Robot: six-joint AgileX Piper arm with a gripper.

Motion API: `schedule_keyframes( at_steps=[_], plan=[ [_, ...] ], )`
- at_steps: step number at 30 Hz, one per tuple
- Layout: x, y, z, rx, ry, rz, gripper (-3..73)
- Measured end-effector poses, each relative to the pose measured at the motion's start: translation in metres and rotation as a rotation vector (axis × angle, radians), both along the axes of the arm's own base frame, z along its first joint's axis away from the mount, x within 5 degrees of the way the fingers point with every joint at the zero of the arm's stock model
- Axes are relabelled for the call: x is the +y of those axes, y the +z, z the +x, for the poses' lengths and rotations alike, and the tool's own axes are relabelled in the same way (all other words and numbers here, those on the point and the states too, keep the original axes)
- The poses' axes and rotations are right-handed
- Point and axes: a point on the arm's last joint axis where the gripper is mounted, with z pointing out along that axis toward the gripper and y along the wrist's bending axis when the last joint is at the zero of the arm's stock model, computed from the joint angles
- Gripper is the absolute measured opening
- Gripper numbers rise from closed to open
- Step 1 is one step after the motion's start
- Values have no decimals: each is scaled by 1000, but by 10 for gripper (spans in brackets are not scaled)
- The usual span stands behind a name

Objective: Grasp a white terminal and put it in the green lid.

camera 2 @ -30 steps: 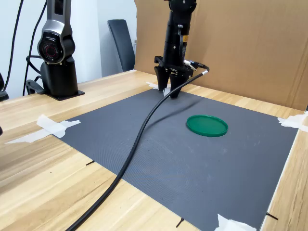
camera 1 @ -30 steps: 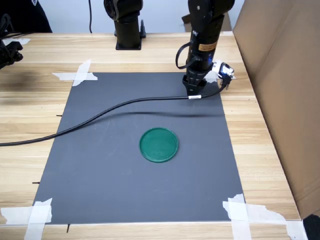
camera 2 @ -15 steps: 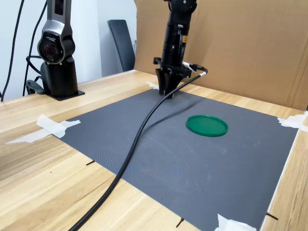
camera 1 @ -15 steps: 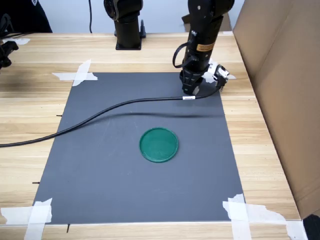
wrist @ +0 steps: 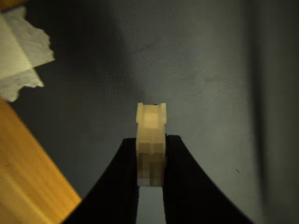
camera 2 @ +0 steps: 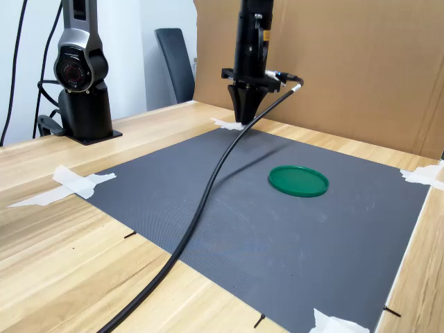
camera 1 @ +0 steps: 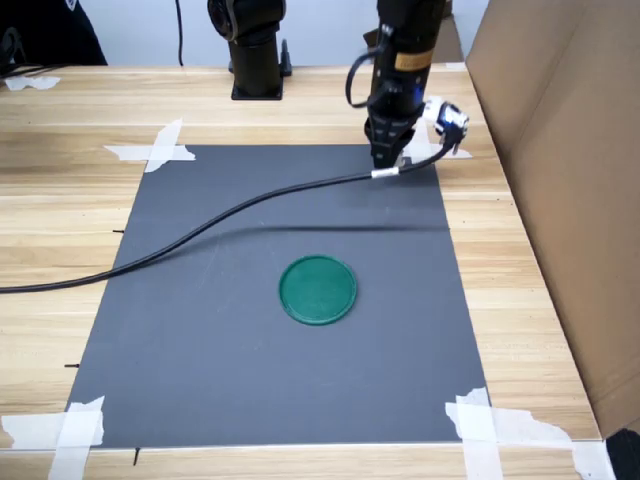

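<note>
Clearly, the gripper (wrist: 150, 179) is pinching the white terminal (wrist: 151, 140) between its two dark fingers (wrist: 117, 186), as the wrist view shows. The small blocky piece stands out past the fingertips, and its stepped end points away from the camera. Under it lies the grey mat (wrist: 210, 84), and the terminal does not touch this mat in the wrist view. A torn piece of white tape (wrist: 21, 56) and a strip of the wooden table (wrist: 32, 177) are seen at one side of the same picture.

In the first exterior view the gripper (camera 1: 386, 160) hangs above the far right corner of the grey mat (camera 1: 200, 340), pointing down. The terminal itself is too small to make out there. The green lid (camera 1: 317, 289) lies flat on the mat, near the middle, well apart from the gripper and closer to the camera. A black cable (camera 1: 200, 222) runs from the gripper across the mat to the first exterior view's left edge.

In the second exterior view the gripper (camera 2: 243, 118) is raised over the far edge of the mat, in front of a brown cardboard wall (camera 2: 361, 69). The green lid (camera 2: 298, 180) rests to the second exterior view's right of it, with nothing inside. A second black robot base (camera 2: 82, 83) stands on the table at the second exterior view's left.
</note>
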Motion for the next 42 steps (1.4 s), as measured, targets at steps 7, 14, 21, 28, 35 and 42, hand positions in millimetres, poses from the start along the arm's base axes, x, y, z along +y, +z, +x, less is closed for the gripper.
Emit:
schedule_keyframes(
  at_steps=[7,14,21,28,35,42],
  plan=[
    [-10,63,19,-9,-91,51,78],
    [-53,120,61,-135,-229,132,78],
    [-105,98,100,-98,-332,63,78],
    [-124,61,133,-86,-377,45,78],
    [-118,18,155,-40,-363,30,78],
    [-112,-5,160,20,-315,41,78]
  ],
)
